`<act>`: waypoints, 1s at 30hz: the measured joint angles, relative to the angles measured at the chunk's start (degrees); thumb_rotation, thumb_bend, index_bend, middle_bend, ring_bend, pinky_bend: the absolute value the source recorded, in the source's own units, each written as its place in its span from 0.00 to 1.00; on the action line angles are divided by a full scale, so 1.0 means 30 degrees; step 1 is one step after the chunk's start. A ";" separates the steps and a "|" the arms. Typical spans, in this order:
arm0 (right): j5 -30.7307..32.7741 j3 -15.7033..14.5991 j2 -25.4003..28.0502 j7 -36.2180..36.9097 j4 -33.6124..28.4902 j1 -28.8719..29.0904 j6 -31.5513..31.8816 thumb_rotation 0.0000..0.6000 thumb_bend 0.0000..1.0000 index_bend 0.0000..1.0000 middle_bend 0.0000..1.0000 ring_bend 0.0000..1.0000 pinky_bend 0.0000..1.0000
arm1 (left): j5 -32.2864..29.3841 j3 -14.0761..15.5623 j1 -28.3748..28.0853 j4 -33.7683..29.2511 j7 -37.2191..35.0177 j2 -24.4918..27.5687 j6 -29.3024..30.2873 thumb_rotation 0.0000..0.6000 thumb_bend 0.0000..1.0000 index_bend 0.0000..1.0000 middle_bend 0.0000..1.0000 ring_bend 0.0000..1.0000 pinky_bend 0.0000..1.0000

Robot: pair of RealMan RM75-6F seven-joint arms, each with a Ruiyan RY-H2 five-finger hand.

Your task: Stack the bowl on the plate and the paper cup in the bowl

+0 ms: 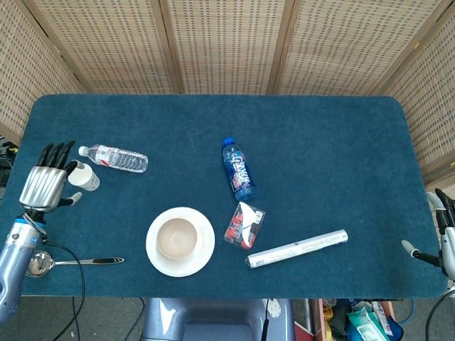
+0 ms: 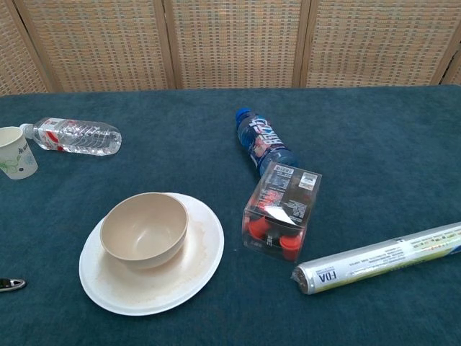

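A beige bowl stands upright on the white plate near the table's front edge; the chest view shows the same bowl and plate with nothing in the bowl. The white paper cup stands at the far left, seen also in the chest view. My left hand is just left of the cup, fingers stretched out and apart, holding nothing. My right hand shows partly at the far right edge, off the table, fingers spread and empty.
A clear water bottle lies just behind the cup. A blue bottle, a small box and a foil roll lie right of the plate. A metal ladle rests at the front left.
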 measured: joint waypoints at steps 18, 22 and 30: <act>-0.0064 -0.0042 -0.0046 -0.0167 -0.0094 0.0074 -0.0065 1.00 0.14 0.01 0.00 0.00 0.00 | -0.2274 -0.0294 0.0083 0.4899 -0.1751 -0.1349 -0.3873 1.00 0.29 0.41 0.00 0.00 0.00; -0.0080 -0.0043 -0.0032 -0.0086 -0.0073 0.0057 -0.0025 1.00 0.14 0.01 0.00 0.00 0.00 | -0.1971 -0.0289 -0.0116 0.4919 -0.1733 -0.1667 -0.3905 1.00 0.30 0.43 0.00 0.00 0.00; -0.0044 -0.0028 -0.0017 0.0107 0.0007 0.0052 -0.0046 1.00 0.14 0.01 0.00 0.00 0.00 | -0.2238 -0.0381 -0.0377 0.5077 -0.1025 -0.2297 -0.4327 1.00 0.30 0.44 0.00 0.00 0.00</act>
